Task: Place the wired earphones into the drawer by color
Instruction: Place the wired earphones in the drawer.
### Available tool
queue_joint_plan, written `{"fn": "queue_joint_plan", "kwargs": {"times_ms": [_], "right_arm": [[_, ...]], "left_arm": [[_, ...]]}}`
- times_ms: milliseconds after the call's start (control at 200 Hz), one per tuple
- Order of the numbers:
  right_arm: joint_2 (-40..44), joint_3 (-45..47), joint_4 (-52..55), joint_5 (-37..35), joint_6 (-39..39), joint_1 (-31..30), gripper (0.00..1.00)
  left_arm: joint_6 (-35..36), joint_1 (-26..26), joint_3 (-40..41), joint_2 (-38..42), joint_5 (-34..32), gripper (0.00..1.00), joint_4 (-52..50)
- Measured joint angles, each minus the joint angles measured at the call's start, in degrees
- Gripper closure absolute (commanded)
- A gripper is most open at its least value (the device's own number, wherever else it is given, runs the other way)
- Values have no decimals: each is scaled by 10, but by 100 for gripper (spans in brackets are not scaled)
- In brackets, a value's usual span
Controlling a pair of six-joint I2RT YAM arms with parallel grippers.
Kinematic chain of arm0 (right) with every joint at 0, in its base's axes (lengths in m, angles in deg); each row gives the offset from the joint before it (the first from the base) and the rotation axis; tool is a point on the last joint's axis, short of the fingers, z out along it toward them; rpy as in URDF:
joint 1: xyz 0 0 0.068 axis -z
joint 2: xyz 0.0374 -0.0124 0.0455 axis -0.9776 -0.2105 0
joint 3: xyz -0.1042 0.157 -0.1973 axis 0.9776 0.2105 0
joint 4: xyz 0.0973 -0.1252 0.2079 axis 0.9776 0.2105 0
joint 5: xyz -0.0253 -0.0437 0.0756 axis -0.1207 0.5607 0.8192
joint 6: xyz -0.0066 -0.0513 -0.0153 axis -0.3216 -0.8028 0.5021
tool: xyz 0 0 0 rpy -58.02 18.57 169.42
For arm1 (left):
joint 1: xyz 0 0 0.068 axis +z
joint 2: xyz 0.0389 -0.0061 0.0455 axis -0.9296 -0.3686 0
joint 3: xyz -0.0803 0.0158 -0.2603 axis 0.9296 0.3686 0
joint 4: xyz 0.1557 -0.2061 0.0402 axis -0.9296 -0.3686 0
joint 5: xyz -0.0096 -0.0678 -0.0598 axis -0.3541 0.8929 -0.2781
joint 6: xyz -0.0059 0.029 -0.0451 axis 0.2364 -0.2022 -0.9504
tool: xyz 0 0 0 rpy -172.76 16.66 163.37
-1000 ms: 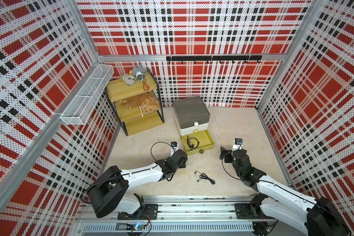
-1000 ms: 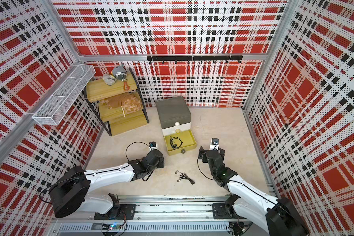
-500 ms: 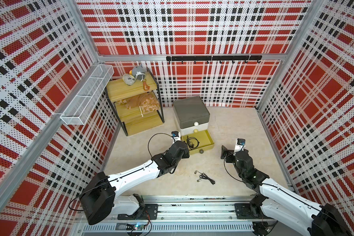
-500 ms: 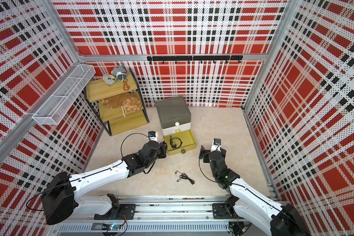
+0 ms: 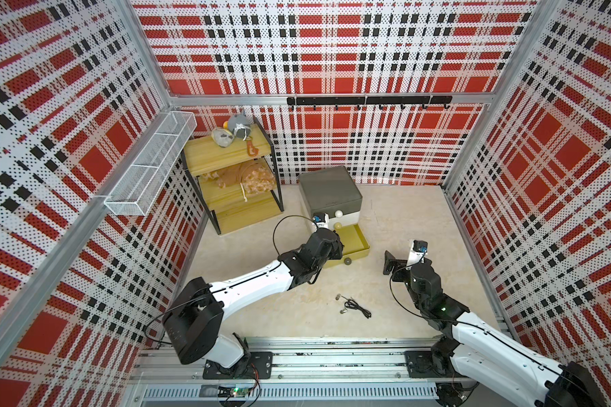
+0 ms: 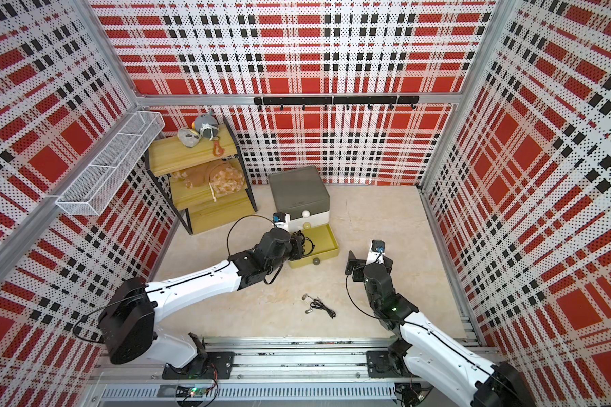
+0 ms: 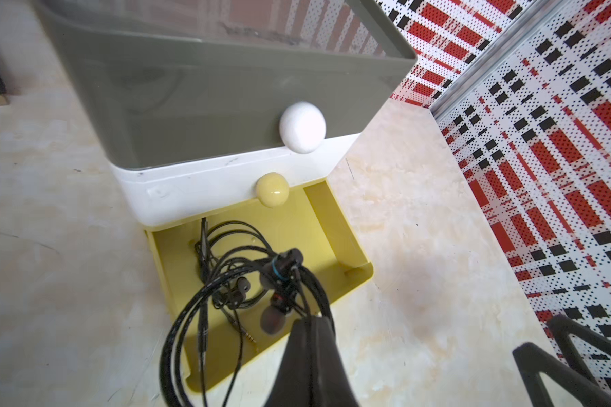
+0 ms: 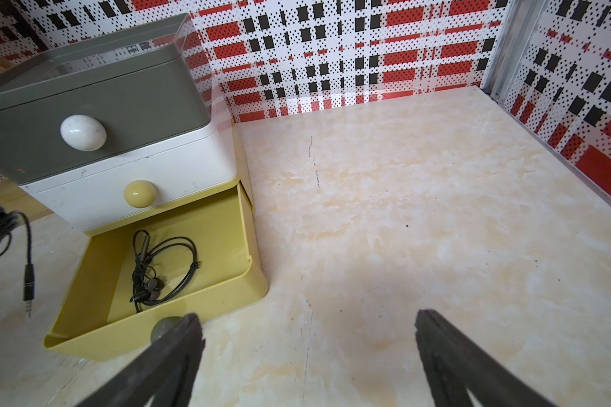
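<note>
The black earphones (image 7: 278, 270) look light and limp, best pinched mid-coil; left gripper (image 7: 313, 320) clamps them over the drawer (image 7: 362, 273); right gripper (image 8: 307, 327) gapes empty.

Enclosure is bounded on three sides by perforated panels printed in red/white/black plaid: back wall (image 5: 332, 53), left wall (image 5: 50, 141), right wall (image 5: 561, 158). Panels are joined at the back corners by aluminium posts (image 5: 150, 53). A black hook rail (image 5: 367, 100) is mounted across the back wall. A white wire basket (image 5: 149, 165) is fixed to the left wall. Floor (image 5: 403, 211) is finished in a beige marble pattern. A three-tier shelf (image 5: 209, 158), black frame with yellow wood boards, is set in the back left corner. Plush toys (image 5: 239, 123) are kept on the top board, tan soft items (image 5: 244, 174) on the middle one. Scene is evenly lit, and only soft shadows are cast on the floor.
</note>
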Motion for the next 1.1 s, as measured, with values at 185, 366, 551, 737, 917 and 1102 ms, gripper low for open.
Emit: {"fn": "queue_joint_plan", "kwargs": {"times_ms": [185, 366, 551, 737, 917, 1102], "right_arm": [[0, 0, 0, 0, 0, 0, 0], [0, 0, 0, 0, 0, 0, 0], [0, 0, 1, -3, -1, 0, 0], [-1, 0, 0, -4, -1, 0, 0], [-5, 0, 0, -5, -1, 0, 0], [-10, 0, 0, -7, -2, 0, 0]], "left_arm": [[6, 4, -30, -56, 18, 100, 16], [9, 11, -34, -90, 34, 100, 37], [15, 20, -34, -120, 43, 100, 48], [20, 27, -34, -128, 41, 100, 51], [27, 33, -34, -130, 34, 100, 59], [30, 39, -33, -144, 31, 100, 63]]}}
